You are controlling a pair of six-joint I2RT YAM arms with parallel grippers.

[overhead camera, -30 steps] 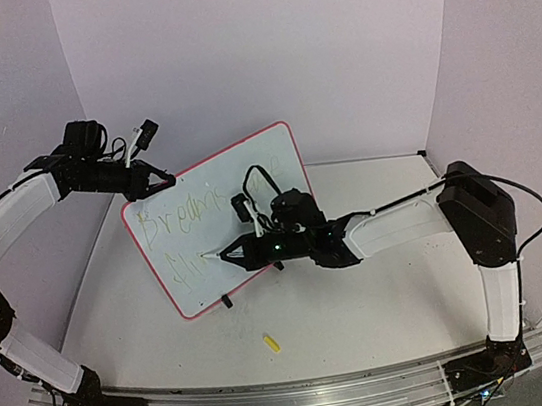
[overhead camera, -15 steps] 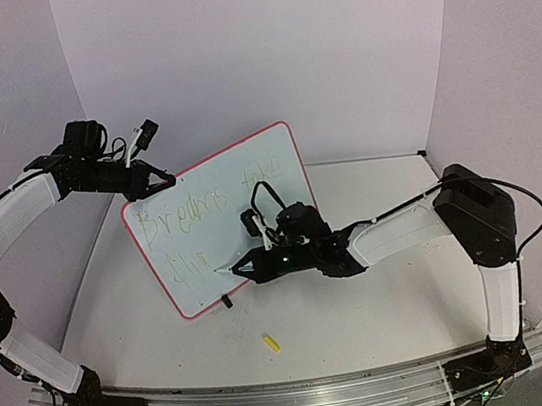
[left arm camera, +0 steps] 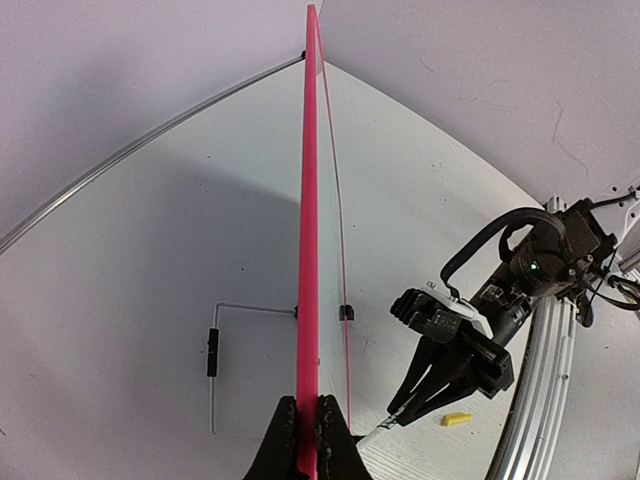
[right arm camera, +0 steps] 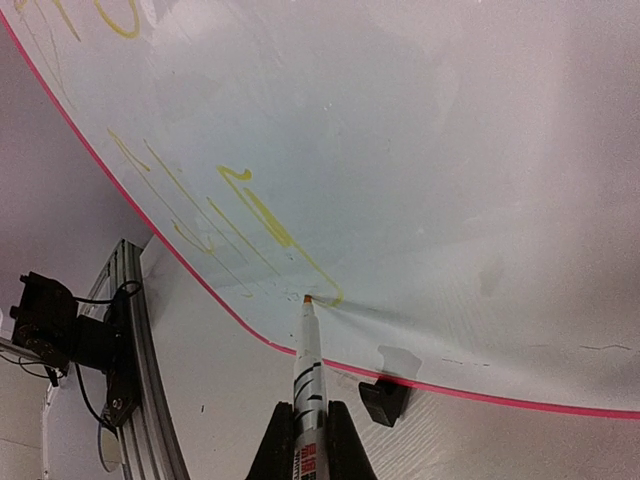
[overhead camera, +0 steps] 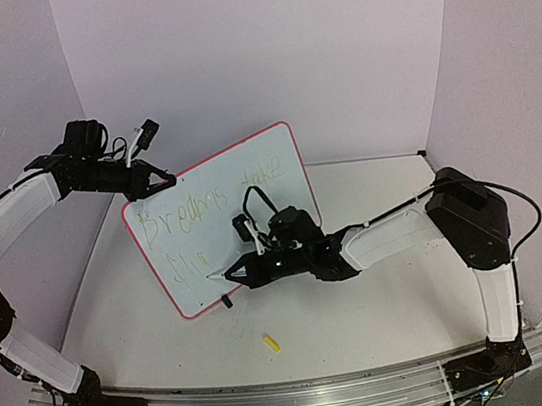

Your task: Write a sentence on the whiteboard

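Top external: yellow piece lies on table near whiteboard.

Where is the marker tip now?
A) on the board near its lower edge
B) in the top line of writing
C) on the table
A: the right wrist view shows the marker tip touching the whiteboard at the end of a yellow stroke, just above its lower edge.

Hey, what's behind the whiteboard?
From the left wrist view, a thin wire stand on the table behind the whiteboard. The top camera sees only its written face, so the rest is hidden.
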